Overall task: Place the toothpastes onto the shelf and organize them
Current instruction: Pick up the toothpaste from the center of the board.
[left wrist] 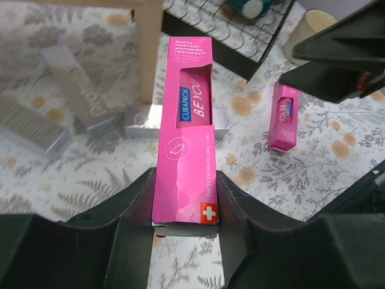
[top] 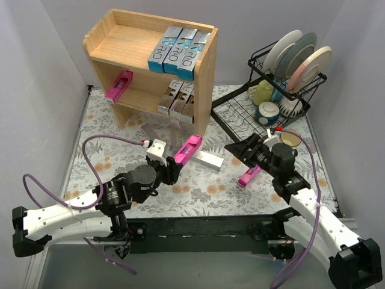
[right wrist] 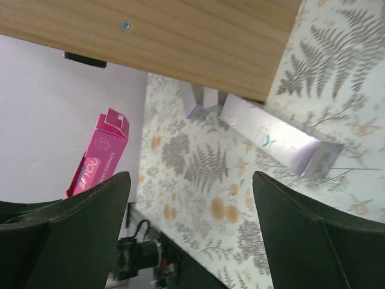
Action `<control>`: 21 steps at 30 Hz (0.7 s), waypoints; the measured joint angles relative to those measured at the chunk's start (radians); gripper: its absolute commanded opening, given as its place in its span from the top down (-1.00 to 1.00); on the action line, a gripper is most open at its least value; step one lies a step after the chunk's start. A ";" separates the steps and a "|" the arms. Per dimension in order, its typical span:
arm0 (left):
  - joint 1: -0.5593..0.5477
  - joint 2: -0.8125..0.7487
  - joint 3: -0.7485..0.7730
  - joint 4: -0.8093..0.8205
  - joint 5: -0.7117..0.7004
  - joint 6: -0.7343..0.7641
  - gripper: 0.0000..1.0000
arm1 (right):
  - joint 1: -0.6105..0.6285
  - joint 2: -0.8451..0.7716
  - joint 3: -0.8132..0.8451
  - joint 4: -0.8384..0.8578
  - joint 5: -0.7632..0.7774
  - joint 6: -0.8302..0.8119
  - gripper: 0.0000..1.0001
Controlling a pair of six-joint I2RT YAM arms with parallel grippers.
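Clamping the lower end of a pink Curaprox toothpaste box (left wrist: 186,114), the left gripper (left wrist: 185,183) angles it toward the wooden shelf (top: 204,90). The right gripper (right wrist: 191,177) has its jaws apart and empty. A second pink box (top: 248,176) lies on the floral table (top: 198,192) just beside it, and a silver box (top: 209,160) lies by the shelf foot.

Likely lab mock-up of home: bare walls (top: 36,72), floral tablecloth (top: 198,192), dish rack (top: 239,115), wooden shelf (top: 123,41).
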 measured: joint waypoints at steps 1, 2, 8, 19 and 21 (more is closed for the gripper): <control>0.000 0.004 0.037 -0.067 -0.021 -0.025 0.29 | -0.003 -0.016 0.020 -0.046 0.026 -0.039 -0.83; 0.000 0.012 0.075 -0.137 -0.045 -0.051 0.28 | -0.004 -0.027 0.034 -0.072 0.043 -0.065 -0.83; 0.000 0.084 0.233 -0.487 -0.179 -0.191 0.28 | -0.008 -0.075 0.139 -0.225 0.174 -0.228 -0.85; 0.086 0.076 0.291 -0.644 -0.274 -0.224 0.37 | -0.009 -0.086 0.180 -0.323 0.284 -0.376 -0.85; 0.142 0.089 0.291 -0.591 -0.266 -0.166 0.38 | -0.009 -0.087 0.180 -0.328 0.286 -0.390 -0.85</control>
